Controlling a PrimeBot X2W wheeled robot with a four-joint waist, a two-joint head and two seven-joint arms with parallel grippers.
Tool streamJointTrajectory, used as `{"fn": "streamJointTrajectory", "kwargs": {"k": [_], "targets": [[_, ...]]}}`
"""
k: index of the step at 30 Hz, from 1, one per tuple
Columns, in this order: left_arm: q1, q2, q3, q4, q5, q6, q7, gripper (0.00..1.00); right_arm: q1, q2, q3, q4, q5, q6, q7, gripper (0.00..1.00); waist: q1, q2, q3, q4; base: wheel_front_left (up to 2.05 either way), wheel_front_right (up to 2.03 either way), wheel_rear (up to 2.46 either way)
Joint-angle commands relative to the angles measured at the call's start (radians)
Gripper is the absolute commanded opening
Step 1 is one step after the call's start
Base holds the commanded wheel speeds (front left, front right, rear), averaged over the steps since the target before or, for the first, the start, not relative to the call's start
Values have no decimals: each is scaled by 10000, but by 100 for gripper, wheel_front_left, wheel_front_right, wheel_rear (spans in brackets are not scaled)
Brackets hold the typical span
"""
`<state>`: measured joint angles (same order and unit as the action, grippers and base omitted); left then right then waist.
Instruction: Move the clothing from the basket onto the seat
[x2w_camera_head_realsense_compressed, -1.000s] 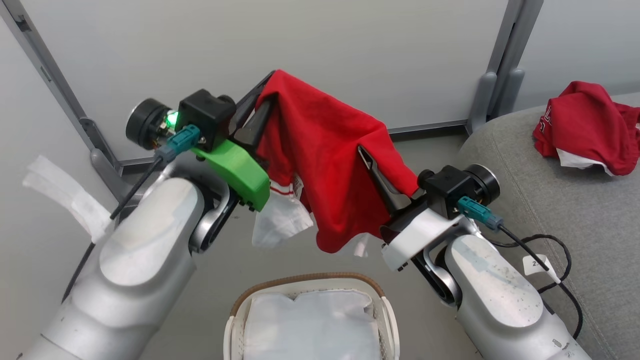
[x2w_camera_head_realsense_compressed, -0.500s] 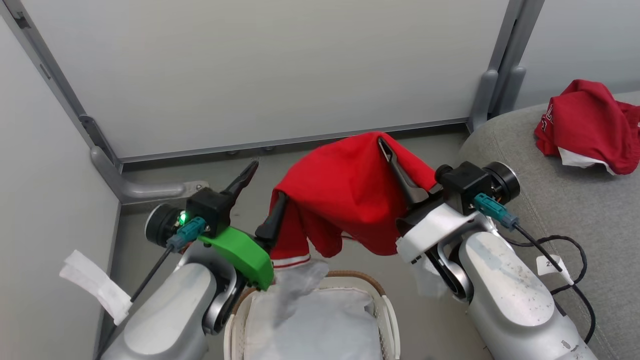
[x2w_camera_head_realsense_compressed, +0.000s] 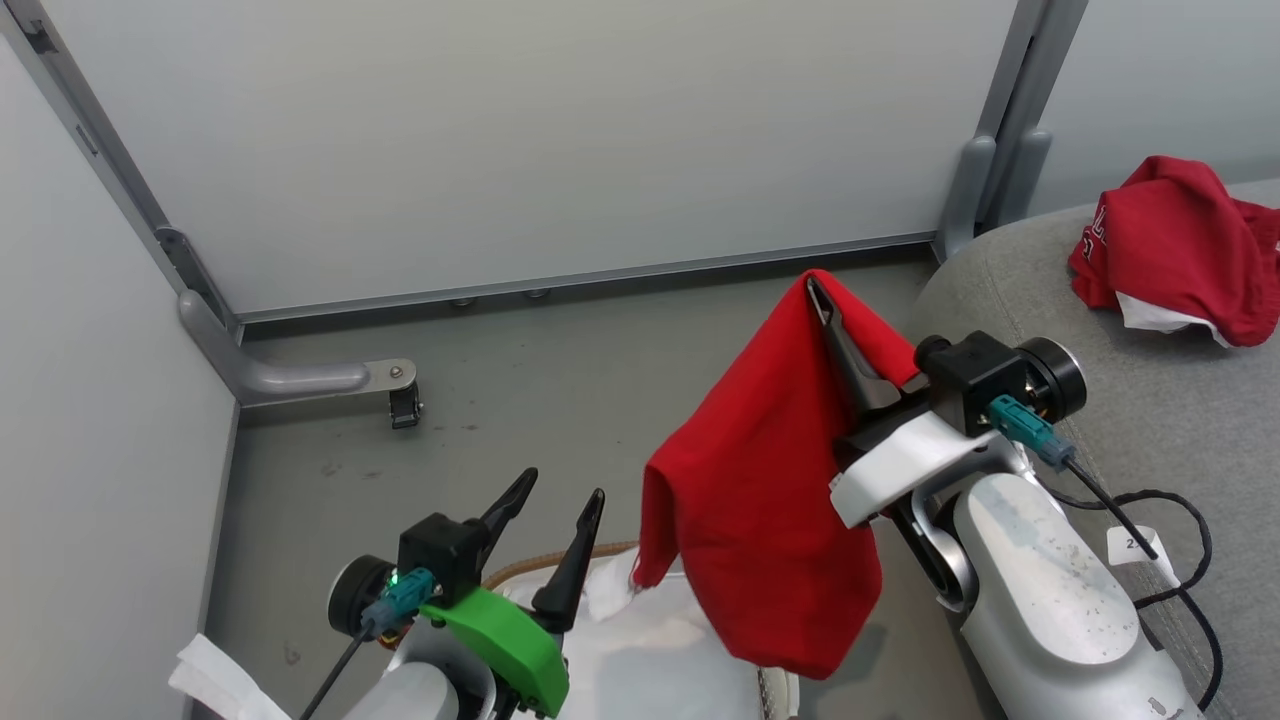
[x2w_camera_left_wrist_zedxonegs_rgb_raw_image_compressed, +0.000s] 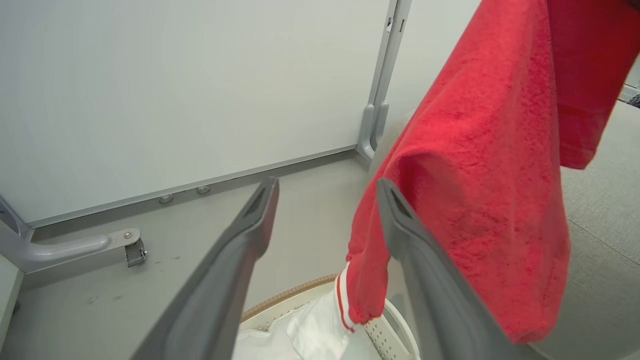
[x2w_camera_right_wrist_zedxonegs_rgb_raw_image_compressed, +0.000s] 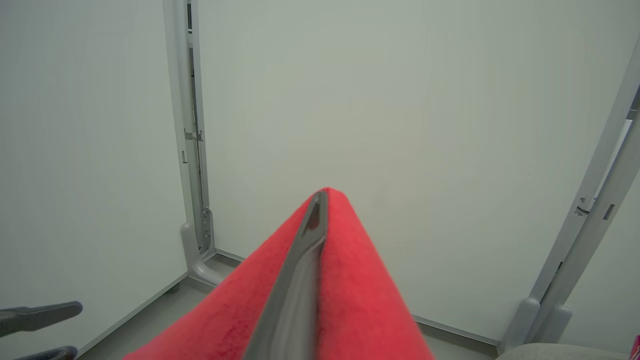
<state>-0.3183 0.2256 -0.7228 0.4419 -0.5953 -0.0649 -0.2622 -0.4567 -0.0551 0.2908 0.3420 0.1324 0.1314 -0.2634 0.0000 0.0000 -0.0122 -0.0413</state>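
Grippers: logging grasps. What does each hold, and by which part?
Right gripper pinches the red garment at a bunched upper fold; the rest hangs. Left gripper open, empty.

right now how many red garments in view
2. One garment hangs from the right gripper over the basket; the other lies crumpled on the seat. More may hide in the basket.
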Motion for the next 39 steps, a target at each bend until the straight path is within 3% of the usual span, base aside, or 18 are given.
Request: {"fn": "streamJointTrajectory", "kwargs": {"k": [1,21,39], "targets": [[294,-54,116,-94,177,-61,-30,100,182,-71,-101,-68,-80,-14,-21,0,0,0,5,-27,0,0,0],[1368,-798,1343,-619,1392,-338,-25,100,663,-217,-988,-422,-426,-14,-21,0,0,0,137,-569,0,0,0],[1158,-1152,1746,-749,2118,-578,-24,100,743,-370,-1104,-627,-509,-14,-21,0,0,0,936,-3694,0,0,0]]}}
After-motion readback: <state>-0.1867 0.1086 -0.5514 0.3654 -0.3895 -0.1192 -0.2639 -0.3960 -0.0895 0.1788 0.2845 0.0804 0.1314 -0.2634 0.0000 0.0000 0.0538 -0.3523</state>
